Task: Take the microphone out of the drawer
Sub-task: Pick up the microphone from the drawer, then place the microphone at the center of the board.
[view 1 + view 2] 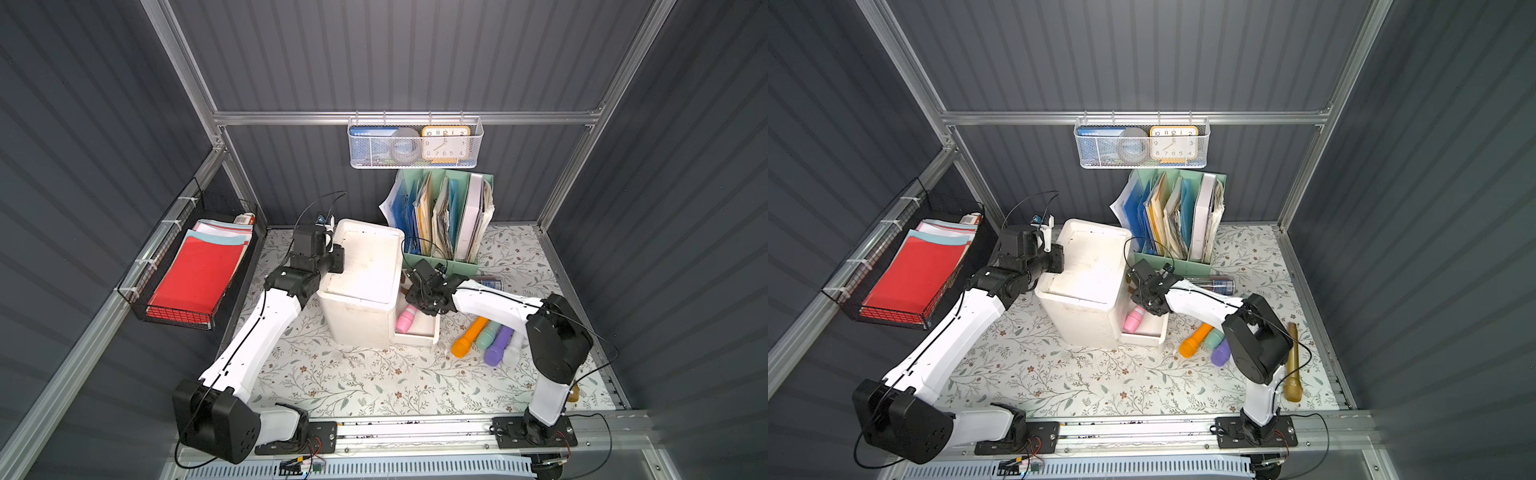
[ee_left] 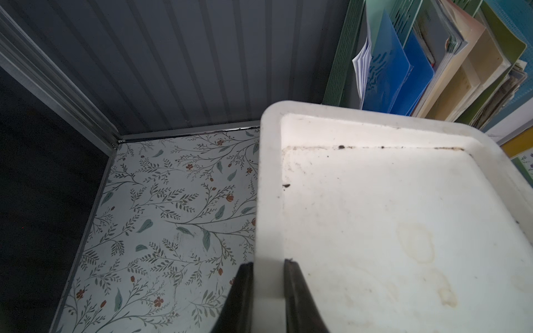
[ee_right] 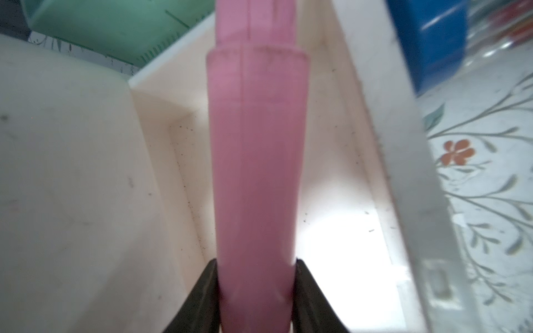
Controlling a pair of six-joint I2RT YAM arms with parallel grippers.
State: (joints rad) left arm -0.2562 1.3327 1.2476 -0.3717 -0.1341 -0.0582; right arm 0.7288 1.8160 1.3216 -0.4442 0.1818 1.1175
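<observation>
The pink microphone (image 3: 256, 144) was in the open drawer (image 3: 389, 150) at the bottom of the white box (image 1: 365, 270). The right pincer (image 3: 256, 262) was down in the drawer and squeezed one end of the pink microphone between its two black fingers. The left pincer (image 2: 268, 262) was pinched tight on the raised edge on top of the white box. An orange microphone (image 1: 469, 336) and a purple microphone (image 1: 498, 347) lay close together on the counter (image 1: 332, 382) near the drawer
</observation>
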